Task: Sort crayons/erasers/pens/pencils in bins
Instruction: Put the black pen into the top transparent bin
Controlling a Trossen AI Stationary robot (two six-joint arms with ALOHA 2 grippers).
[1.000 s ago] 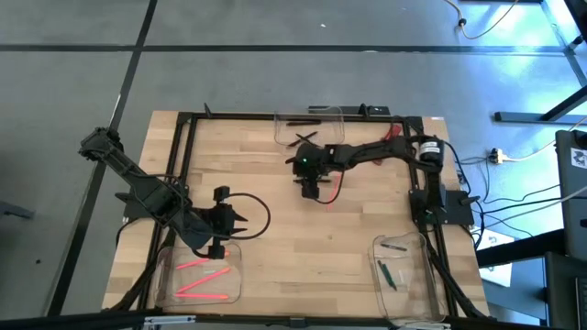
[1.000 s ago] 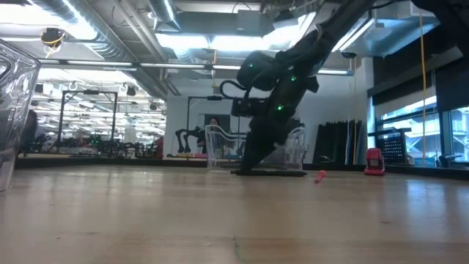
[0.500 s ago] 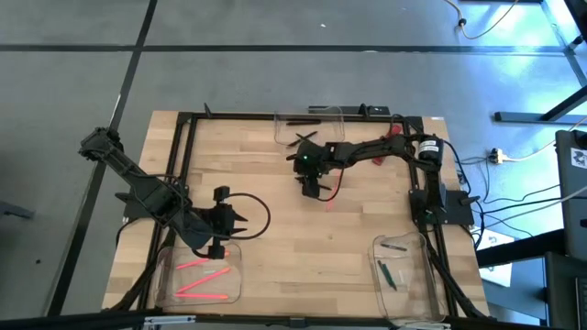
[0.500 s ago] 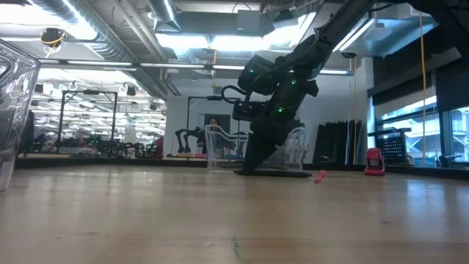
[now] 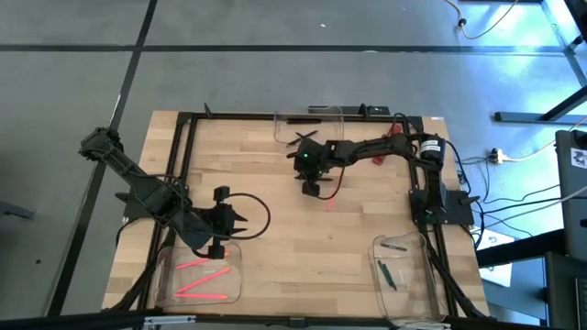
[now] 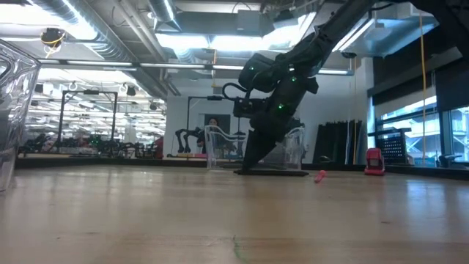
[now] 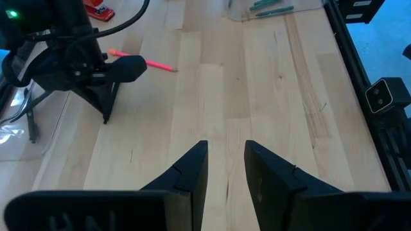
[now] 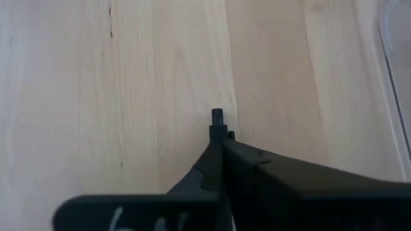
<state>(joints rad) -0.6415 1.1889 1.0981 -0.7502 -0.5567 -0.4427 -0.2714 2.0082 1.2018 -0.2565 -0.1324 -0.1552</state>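
My right gripper (image 5: 312, 190) stands at the table's far middle, fingers pointing down, shut on a black stick (image 6: 275, 173) that lies on the wood. A pink stick (image 5: 332, 189) lies just right of it. Two crossed black sticks (image 5: 305, 139) lie in the far bin (image 5: 307, 124), which also holds another. The near left bin (image 5: 200, 275) holds pink sticks. The near right bin (image 5: 401, 266) holds green-grey ones. My left gripper (image 7: 225, 157) hovers open by the near left bin, nothing between its fingers. My right gripper pinches the black stick between its two shut fingers, from above and pointing steeply down. A short black end (image 8: 218, 117) pokes out past the fingertips. In the low view the stick lies flat on the table, reaching away from the fingertips (image 6: 245, 167).
A black frame (image 5: 183, 165) runs around the wooden table. A red block (image 6: 374, 161) stands at the far right corner. Bare wood lies between the three bins in the middle of the table.
My right gripper has shut on the black stick, staying almost where it was above the far middle of the table. The stick stays flat on the wood.
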